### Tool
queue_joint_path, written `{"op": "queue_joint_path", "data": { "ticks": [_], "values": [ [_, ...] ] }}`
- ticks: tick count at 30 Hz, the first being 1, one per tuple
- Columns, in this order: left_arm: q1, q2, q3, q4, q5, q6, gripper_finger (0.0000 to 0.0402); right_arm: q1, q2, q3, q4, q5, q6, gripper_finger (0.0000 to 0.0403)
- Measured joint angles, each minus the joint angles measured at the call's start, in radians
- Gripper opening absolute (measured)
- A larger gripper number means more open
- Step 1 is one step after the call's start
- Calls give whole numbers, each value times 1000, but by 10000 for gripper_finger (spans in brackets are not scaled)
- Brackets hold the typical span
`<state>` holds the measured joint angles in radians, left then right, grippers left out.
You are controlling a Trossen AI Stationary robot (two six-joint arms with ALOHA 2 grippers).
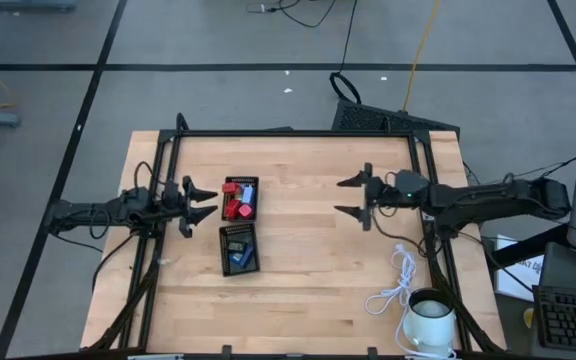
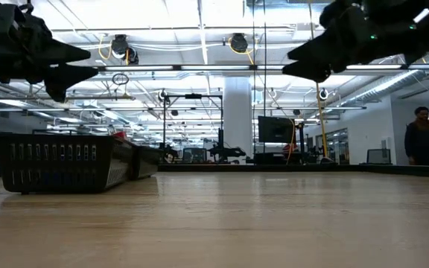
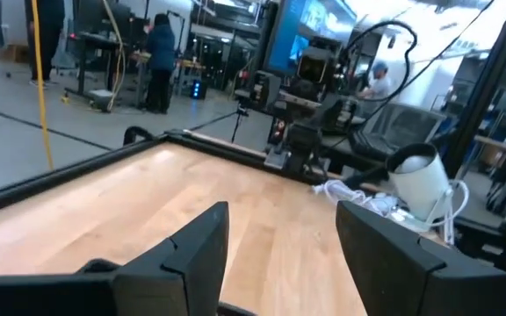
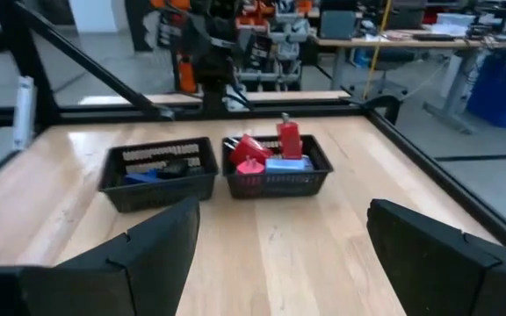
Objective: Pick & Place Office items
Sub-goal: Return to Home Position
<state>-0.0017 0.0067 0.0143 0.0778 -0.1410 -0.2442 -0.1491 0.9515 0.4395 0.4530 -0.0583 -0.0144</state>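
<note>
From above, my left gripper (image 1: 211, 201) hangs over the left side of the worktop (image 1: 308, 270), jaws partly open and holding nothing. My right gripper (image 1: 340, 197) faces it from the right, jaws farther apart and also empty. The office items lie between the two, closer to the left gripper, in two black bins set end to end. The far bin (image 1: 238, 182) holds red pieces (image 1: 234, 207) and a blue piece (image 1: 249, 198) whose long axis runs along the bin. The near bin (image 1: 236, 233) holds a blue piece (image 1: 240, 258) lying askew. A white cable (image 1: 398, 280) and a white mug (image 1: 431, 318) sit at the near right corner.

At worktop height, both grippers (image 2: 91, 63) (image 2: 286, 63) hover high, touching nothing. The bins' walls (image 2: 58, 162) hide most of what is inside.

My left wrist looks between parted jaws across bare wood to the mug (image 3: 420, 180) and the cable (image 3: 367, 197).

My right wrist looks between parted jaws at both bins, well ahead. One bin (image 4: 275, 182) holds the red pieces, one of them (image 4: 288, 136) standing upright. The other (image 4: 161, 189) holds a blue piece (image 4: 143, 178) and a black piece (image 4: 176, 168), both lying flat.
</note>
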Motion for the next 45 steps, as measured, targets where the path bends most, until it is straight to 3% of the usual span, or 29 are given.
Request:
{"op": "queue_joint_path", "data": {
  "ticks": [14, 22, 31, 45],
  "values": [
    [0, 0, 0, -1, 0, 57, 214, -1, -307, -244, 117, -2, 70, 313],
    [0, 0, 0, -1, 0, 56, 214, 0, -523, -288, -54, 32, 92, 313],
    [0, 0, 1, -1, 0, 57, 214, 0, -753, -396, -61, 139, 79, 313],
    [0, 0, 2, 0, 0, 56, 214, 0, -785, -422, -160, 140, 64, 313]
  ]
}}
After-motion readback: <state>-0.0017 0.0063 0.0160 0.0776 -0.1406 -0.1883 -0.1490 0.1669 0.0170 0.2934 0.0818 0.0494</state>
